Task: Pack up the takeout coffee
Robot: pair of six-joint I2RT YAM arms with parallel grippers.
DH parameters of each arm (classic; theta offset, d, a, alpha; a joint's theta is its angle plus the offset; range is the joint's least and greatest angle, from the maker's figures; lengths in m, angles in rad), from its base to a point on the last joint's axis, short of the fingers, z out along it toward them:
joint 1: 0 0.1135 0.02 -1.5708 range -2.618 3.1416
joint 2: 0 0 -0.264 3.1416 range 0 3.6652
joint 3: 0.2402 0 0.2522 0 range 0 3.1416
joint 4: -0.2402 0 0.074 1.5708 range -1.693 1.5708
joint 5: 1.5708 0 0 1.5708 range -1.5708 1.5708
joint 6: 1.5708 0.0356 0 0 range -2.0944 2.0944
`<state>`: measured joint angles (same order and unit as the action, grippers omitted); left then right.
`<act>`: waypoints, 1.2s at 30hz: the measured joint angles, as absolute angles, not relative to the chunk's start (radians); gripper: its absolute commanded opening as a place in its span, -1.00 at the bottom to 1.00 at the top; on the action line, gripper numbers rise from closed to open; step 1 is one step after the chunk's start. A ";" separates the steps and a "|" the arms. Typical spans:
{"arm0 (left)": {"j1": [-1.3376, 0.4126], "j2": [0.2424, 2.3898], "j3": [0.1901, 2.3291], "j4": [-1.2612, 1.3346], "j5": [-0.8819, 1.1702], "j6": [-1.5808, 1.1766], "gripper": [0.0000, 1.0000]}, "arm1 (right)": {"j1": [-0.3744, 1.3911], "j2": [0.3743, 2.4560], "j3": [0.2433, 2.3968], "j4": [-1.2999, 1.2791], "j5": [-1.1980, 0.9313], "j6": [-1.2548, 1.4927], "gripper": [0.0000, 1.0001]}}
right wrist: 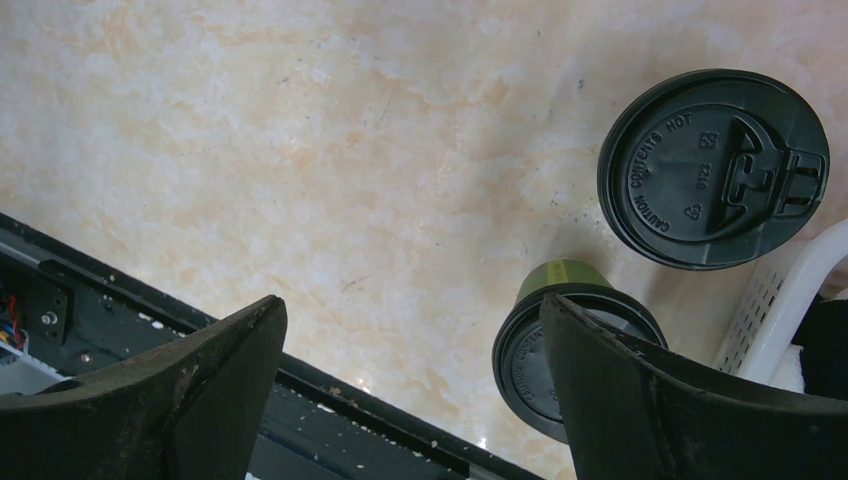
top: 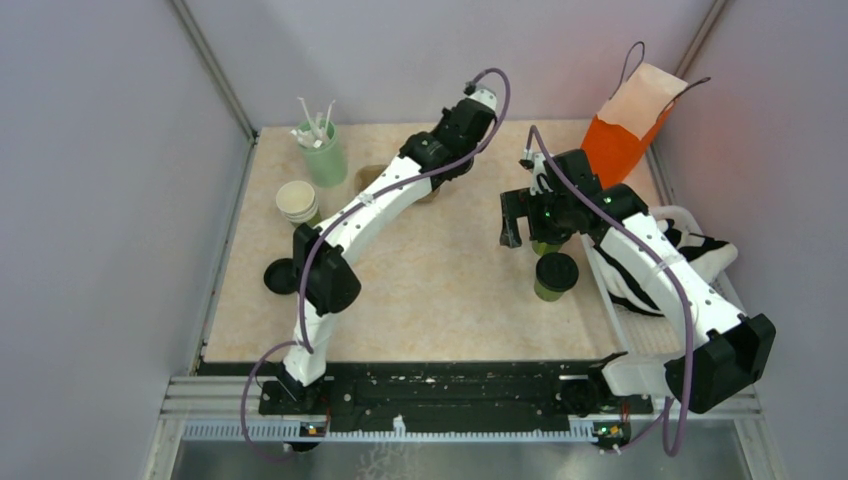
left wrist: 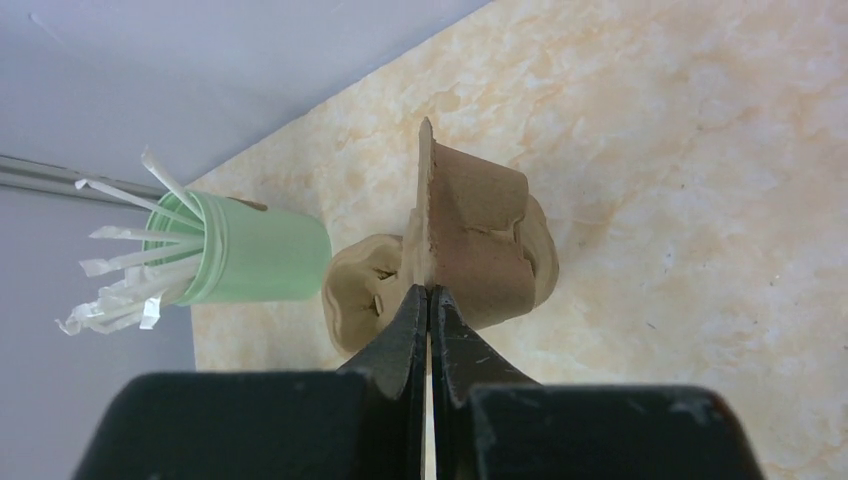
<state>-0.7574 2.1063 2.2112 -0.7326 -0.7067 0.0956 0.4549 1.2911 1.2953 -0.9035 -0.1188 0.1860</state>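
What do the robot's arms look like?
The left arm and right arm have white tube-shaped segments with chunky black joints. A purple cable loops along each. The left gripper and right gripper have black, wedge-shaped fingers.

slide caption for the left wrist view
Left claw above a brown pulp cup carrier, green cup of white sticks nearby.

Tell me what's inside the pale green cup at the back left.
White sticks fill the green cup, their ends fanning out past the rim. The cup's wall hides their lower parts and anything else at the bottom.
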 measured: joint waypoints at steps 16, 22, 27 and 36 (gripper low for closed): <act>-0.699 2.086 2.245 -0.655 -0.508 0.005 -1.00 | 0.455 1.291 1.295 -0.904 -0.118 0.186 0.93; -0.683 2.071 2.151 -0.599 -0.505 -0.009 -1.00 | 0.455 1.290 1.295 -0.904 -0.117 0.186 0.93; -0.654 2.025 2.063 -0.529 -0.514 -0.004 -1.00 | 0.455 1.290 1.295 -0.904 -0.117 0.186 0.93; -0.578 1.988 2.027 -0.519 -0.551 0.051 -1.00 | 0.455 1.290 1.295 -0.904 -0.117 0.186 0.93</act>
